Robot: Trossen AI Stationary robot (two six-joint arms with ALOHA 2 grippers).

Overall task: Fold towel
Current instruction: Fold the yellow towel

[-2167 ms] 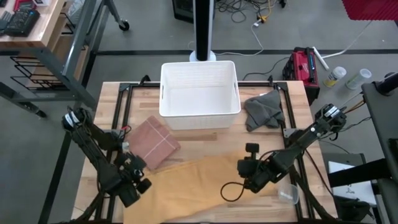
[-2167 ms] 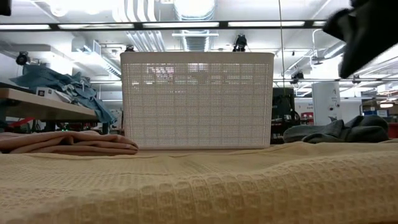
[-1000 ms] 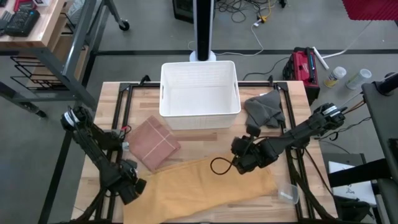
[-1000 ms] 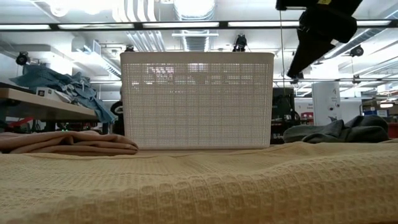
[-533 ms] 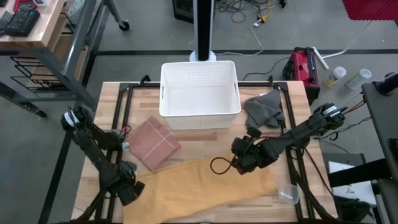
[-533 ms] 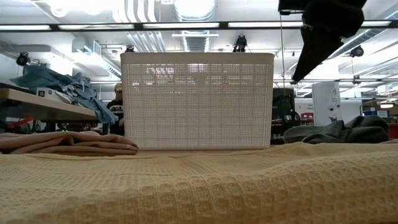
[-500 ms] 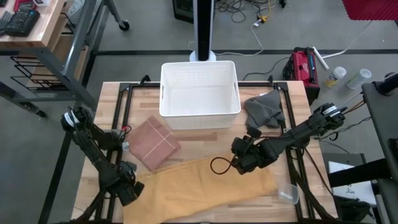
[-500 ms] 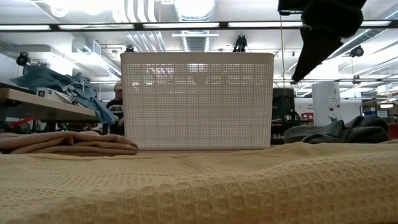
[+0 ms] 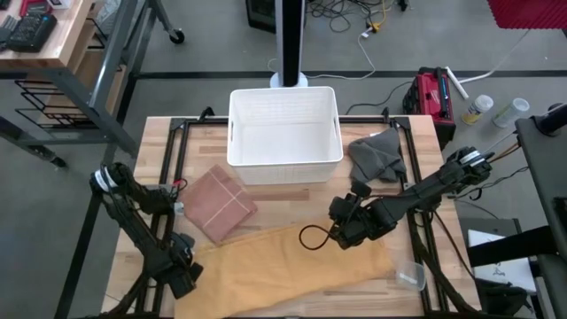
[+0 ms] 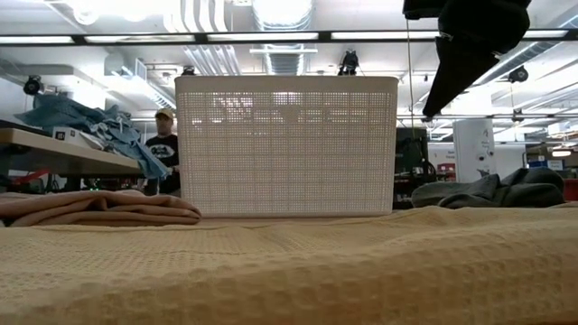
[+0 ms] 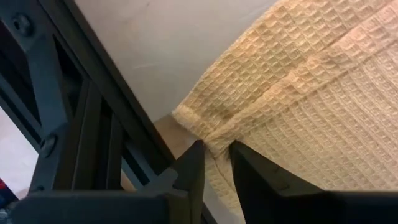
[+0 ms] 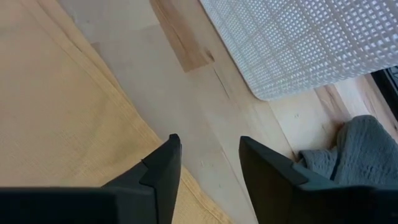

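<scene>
A yellow waffle towel (image 9: 292,266) lies spread along the table's near edge and fills the low view's foreground (image 10: 289,271). My left gripper (image 9: 183,276) is at the towel's left end and is shut on it (image 11: 216,155). My right gripper (image 9: 341,232) hangs open above the towel's far edge (image 12: 208,155), with bare table and the towel's hem below its fingers. It touches nothing. In the low view it shows as a dark shape at the upper right (image 10: 470,45). My left gripper pinches the towel's left-end edge (image 11: 211,138) between its two fingers, near a corner. The fingers come slanting down from the table's left side. A raised ridge of cloth (image 11: 292,93) runs from the fingers into the towel, which otherwise lies on the table.
A white basket (image 9: 283,124) stands at the far middle. A folded pink cloth (image 9: 221,202) lies left of centre and a grey cloth (image 9: 376,158) at the far right. A clear cup (image 9: 409,276) sits near the right front. Black frame rails (image 11: 74,124) run beside the left gripper. A person (image 10: 163,149) stands beyond the table.
My left gripper has gone a little toward the table's near-left corner, and the towel's left end has been drawn that way with it. The rest of the towel stays flat on the table.
</scene>
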